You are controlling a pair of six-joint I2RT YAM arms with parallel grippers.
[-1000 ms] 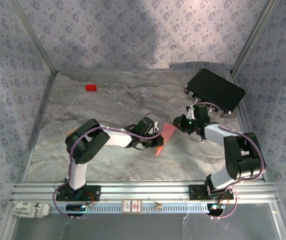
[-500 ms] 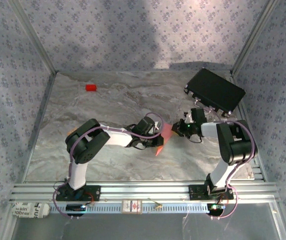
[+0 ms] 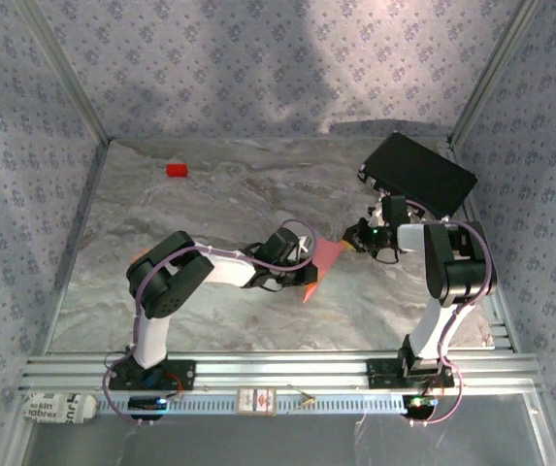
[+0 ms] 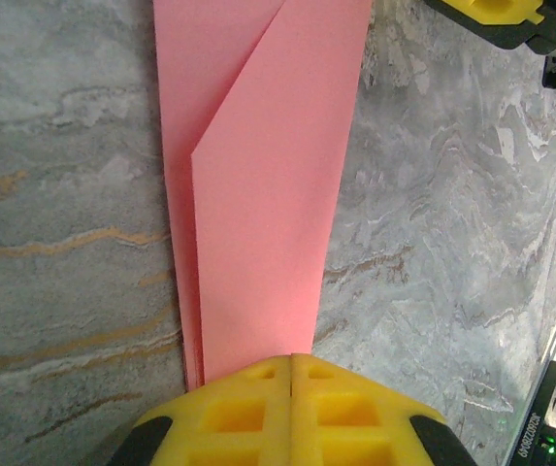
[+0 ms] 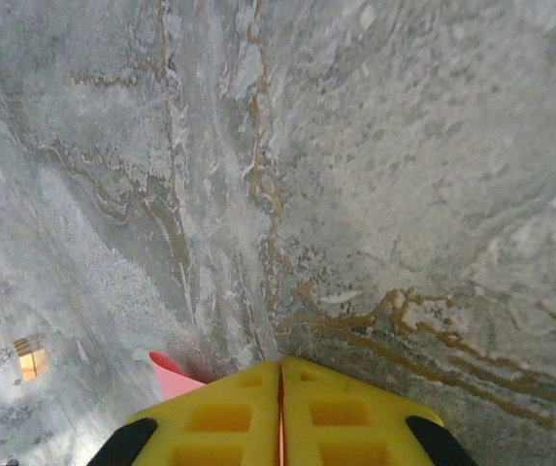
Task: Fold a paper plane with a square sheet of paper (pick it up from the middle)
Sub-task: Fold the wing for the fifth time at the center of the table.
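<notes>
Seen from above, a grey marble-patterned table (image 3: 210,209) sits inside an enclosure of pale blue patterned walls (image 3: 258,68), with two robot arms reaching in from an aluminium rail (image 3: 278,369) at the near edge. Between them, near the middle of the table and slightly right, lies the salmon-pink paper sheet (image 3: 326,257), partly folded into a pointed shape with its tip toward the near edge. The left gripper (image 3: 308,271) meets the paper from the left, and its wrist camera shows its yellow fingers pressed together on the paper's narrow end (image 4: 268,194), one diagonal flap lying over the layer beneath. The right gripper (image 3: 349,243) meets the far right corner of the sheet. In its wrist view its yellow fingers (image 5: 229,413) are closed flat against each other, a thin pink line shows in the seam, and a small pink tip of paper (image 5: 173,373) pokes out beside them, so it appears to pinch that corner. A black rectangular case (image 3: 418,175) lies tilted at the far right, just behind the right arm. A small bright red block (image 3: 177,170) sits far left, well apart from the paper.
</notes>
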